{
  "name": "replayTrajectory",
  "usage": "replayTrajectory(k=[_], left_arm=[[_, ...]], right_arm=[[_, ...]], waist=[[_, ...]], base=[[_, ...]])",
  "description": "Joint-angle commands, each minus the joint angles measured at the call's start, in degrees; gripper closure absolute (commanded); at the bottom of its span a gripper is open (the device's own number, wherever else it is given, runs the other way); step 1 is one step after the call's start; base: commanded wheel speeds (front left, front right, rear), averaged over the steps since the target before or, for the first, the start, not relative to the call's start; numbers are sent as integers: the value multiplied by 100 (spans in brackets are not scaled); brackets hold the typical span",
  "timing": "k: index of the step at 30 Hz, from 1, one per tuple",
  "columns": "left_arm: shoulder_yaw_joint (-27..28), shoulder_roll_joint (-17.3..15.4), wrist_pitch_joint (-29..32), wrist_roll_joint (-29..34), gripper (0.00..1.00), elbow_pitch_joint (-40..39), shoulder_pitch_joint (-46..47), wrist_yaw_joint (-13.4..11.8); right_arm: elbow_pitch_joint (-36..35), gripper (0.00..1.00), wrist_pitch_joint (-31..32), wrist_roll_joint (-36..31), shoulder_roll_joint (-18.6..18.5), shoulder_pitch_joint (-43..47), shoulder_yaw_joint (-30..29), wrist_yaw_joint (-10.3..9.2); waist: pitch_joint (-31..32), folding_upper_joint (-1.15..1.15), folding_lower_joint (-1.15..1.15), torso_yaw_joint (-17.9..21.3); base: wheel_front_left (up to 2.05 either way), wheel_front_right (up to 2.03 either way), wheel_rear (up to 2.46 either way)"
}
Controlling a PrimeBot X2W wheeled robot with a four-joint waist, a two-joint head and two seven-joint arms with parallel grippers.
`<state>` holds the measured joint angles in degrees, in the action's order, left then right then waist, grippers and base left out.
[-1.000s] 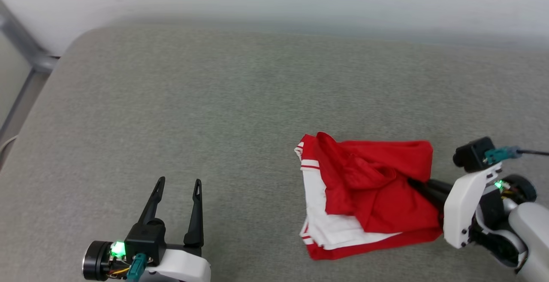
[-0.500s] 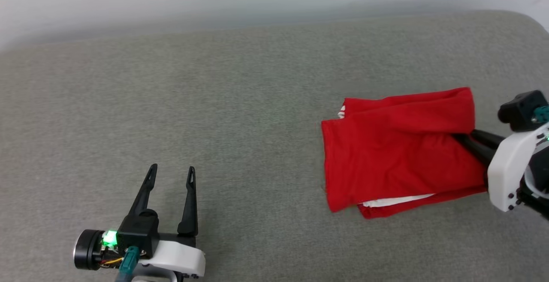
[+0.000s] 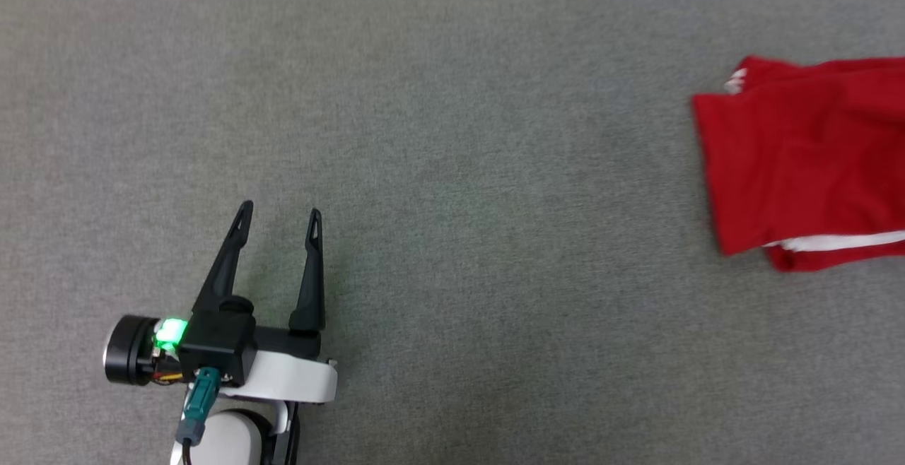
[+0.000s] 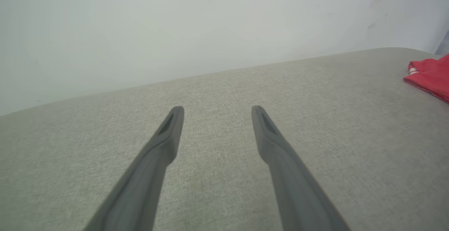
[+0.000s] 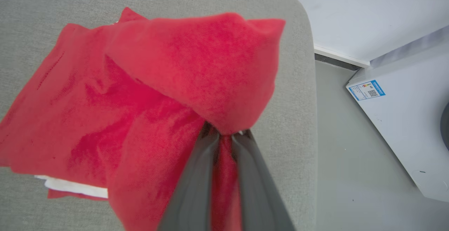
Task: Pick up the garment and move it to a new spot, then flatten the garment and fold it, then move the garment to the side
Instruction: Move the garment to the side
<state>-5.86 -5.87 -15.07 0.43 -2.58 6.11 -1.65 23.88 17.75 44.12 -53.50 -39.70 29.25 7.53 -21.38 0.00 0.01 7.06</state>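
1. Left gripper point(image 3: 280, 209) hovers over the near left part of the grey padded surface point(image 3: 452, 133), its two dark fingers spread wide and holding nothing. A green light glows on its wrist.
2. From the left wrist view, the left gripper point(image 4: 217, 109) points across bare grey fabric point(image 4: 315, 118) toward a pale wall point(image 4: 175, 31) behind the far edge.
3. Between that gripper and the garment point(image 3: 806, 161) runs a broad stretch of the surface; the two are well apart.
4. Over toward the right edge of the surface lies the garment, folded into a red bundle with its plain red side up. A white strip point(image 3: 834, 242) peeks out between the layers along its near edge, and a bit of striped trim point(image 3: 735, 82) shows at its far left corner.
5. In the left wrist view the garment point(image 4: 429, 78) is a red patch far off to the right, close to the far edge.
6. Right gripper point(image 5: 227, 132) is clamped on the garment point(image 5: 140, 94). Red cloth is squeezed between its fingers, and a fold bunches up over the fingertips. The rest of the shirt is a rumpled, folded bundle over the surface point(image 5: 294, 101), just inside its rounded corner.
7. Beyond that corner I see grey floor point(image 5: 343, 153) and a white box point(image 5: 403, 125) with a blue-bordered label point(image 5: 367, 90).
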Motion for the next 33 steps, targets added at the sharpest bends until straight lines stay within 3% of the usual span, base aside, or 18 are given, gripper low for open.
replayTrajectory(k=[1, 11, 17, 18, 19, 20, 28, 33], left_arm=[[-19, -34, -13, 12, 0, -64, 132, 1], [-88, -29, -13, -40, 0, -263, 483, -31], [-156, -8, -13, -57, 0, -212, 546, -37], [-165, -3, -13, -62, 0, -203, 535, -46], [-172, 0, -13, -66, 0, -193, 518, -41], [-180, 3, -13, -69, 0, -178, 493, -50], [-135, 18, -13, -117, 0, -79, 239, -133], [-57, 24, -13, -160, 0, -11, -71, -188]], right_arm=[[188, 100, 25, -42, -113, -148, -122, -9], [1575, 100, -94, -361, -322, -600, -1019, -10], [2094, 100, -278, -680, -145, -710, -1403, -9], [2172, 68, -314, -720, -106, -707, -1462, -9], [2233, 6, -325, -770, -65, -682, -1500, -9], [2289, 0, -361, -828, -26, -657, -1543, -9], [2468, 0, -1053, -1362, 218, -536, -1969, -9], [2172, 0, -1933, -1870, 488, -443, -2332, -9]], waist=[[-334, 0, -1, -136], [-936, 0, -1, -358], [-960, 0, -1, -459], [-935, 0, -1, -472], [-899, 0, -1, -483], [-858, 0, -1, -491], [-317, 0, -1, -498], [228, 0, -1, -491]], base=[[0, 0, 0], [0, 0, 0], [0, 0, 0], [0, 0, 0], [0, 0, 0], [0, 0, 0], [0, 0, 0], [0, 0, 0]])
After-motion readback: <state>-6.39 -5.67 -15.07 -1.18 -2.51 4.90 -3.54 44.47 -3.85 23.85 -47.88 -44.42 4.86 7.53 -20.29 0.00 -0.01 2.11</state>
